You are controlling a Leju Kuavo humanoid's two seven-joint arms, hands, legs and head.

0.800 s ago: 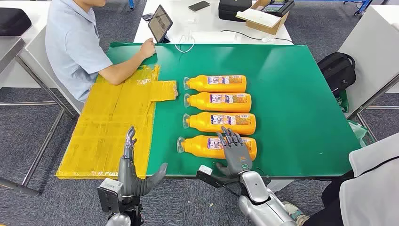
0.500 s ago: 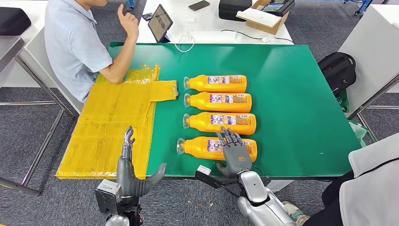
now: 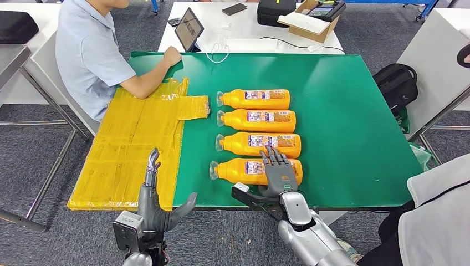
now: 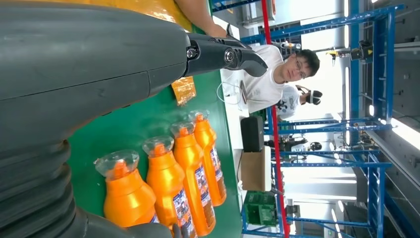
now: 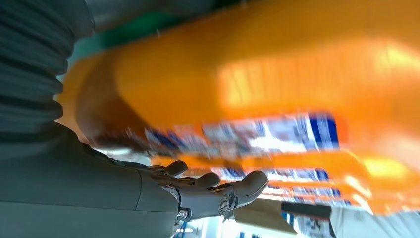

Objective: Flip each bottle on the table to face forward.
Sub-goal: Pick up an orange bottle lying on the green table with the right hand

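Green table mat (image 3: pixel 343 111) carries four orange bottles lying in a row. My right hand (image 3: pixel 279 173), fingers spread, rests on the nearest bottle (image 3: pixel 244 171), gripping nothing; my left hand (image 3: pixel 158 205) hangs open. Next I judge: close and roll it.

Our left hand (image 3: pixel 158 202) is held up at the near edge of the bench (image 3: pixel 354 111). Its fingers (image 3: pixel 151 166) point straight forward and the thumb sticks out to the side. It holds nothing, and the fingers are apart. Our left arm comes up from below it.

Our right hand (image 3: pixel 279 173) lies flat, palm down, on the nearest bottle (image 3: pixel 252 172). Its fingers are spread a little and reach over the top of the bottle. They are not wrapped around it. Our silver right arm bends in from the lower right, and the wrist sits at the bench edge.
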